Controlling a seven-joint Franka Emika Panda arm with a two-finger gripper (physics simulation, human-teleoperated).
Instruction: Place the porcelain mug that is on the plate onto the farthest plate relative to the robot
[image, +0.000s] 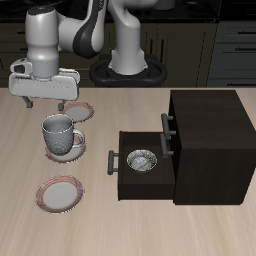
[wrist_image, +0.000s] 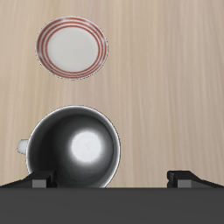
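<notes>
The porcelain mug (image: 59, 132) stands upright on the plate (image: 70, 150), midway between the table's back and its front edge. In the wrist view I look down into the mug (wrist_image: 73, 149), which hides its plate. The farthest plate (image: 58, 192) lies bare near the front edge and also shows in the wrist view (wrist_image: 73, 45). My gripper (image: 45, 101) is open and empty, hovering above the mug and slightly farther back. In the wrist view the gripper (wrist_image: 112, 179) has its fingers wide apart, one finger beside the mug's rim.
A third red-rimmed plate (image: 79, 108) lies farther back, just behind the mug. A black cabinet (image: 212, 140) stands beside them with its drawer (image: 140, 180) pulled open, holding a small round dish (image: 143, 160).
</notes>
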